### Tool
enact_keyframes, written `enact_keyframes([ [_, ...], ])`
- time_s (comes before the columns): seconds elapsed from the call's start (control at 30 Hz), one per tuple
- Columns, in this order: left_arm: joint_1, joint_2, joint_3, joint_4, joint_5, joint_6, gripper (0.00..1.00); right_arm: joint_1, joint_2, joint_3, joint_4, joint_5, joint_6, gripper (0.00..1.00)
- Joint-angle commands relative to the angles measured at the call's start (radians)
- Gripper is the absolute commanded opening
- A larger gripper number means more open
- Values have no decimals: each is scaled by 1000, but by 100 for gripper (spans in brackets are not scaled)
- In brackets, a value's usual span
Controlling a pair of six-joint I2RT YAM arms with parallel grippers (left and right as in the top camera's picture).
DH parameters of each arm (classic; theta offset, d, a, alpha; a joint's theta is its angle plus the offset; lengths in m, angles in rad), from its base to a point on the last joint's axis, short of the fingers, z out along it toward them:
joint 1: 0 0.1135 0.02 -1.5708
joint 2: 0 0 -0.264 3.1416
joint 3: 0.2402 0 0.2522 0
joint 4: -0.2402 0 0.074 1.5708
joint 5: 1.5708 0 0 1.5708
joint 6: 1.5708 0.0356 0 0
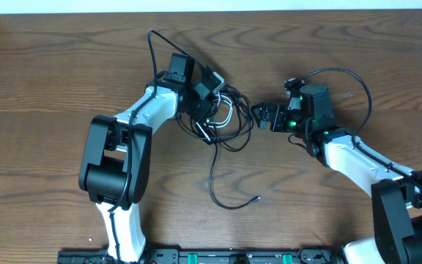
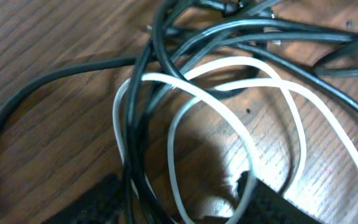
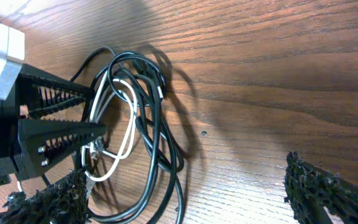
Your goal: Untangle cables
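The cables (image 1: pixel 226 121) lie in a tangle at the table's middle: several black cords and one white cord (image 1: pixel 228 111). One black tail (image 1: pixel 215 176) trails toward the front. My left gripper (image 1: pixel 212 108) is down on the tangle's left side. In the left wrist view its jaws (image 2: pixel 188 208) stand partly apart, with black strands (image 2: pixel 148 56) and a loop of the white cord (image 2: pixel 166 81) between the fingers. My right gripper (image 1: pixel 261 116) sits just right of the tangle and is wide open (image 3: pixel 185 199). Black strands (image 3: pixel 157 124) pass near its left finger (image 3: pixel 48 199).
The wooden table (image 1: pixel 64 66) ends at its back edge along the top of the overhead view. Thicker black arm wires loop above each wrist, on the left (image 1: pixel 152 44) and on the right (image 1: pixel 350 77). The arm bases stand along the front edge (image 1: pixel 218 257).
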Motion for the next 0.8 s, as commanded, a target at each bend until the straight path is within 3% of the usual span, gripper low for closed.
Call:
enact_keyframes([
  [0.0,6,5,4,-2,-5,-29,42,8,-17,10,-3,8,-15,99],
  [0.03,6,3,4,-3,-5,-29,31,8,-17,10,-3,8,-15,99],
  [0.07,6,0,4,-4,-5,-29,25,8,-17,10,-3,8,-15,99],
  [0.23,6,-43,4,-3,-6,-29,8,8,-18,10,6,-13,-15,99],
  [0.43,6,-108,4,-2,-6,-28,8,8,-18,11,74,-132,-7,99],
  [0.77,0,-151,4,-6,-5,-29,8,8,-18,26,129,-330,175,99],
])
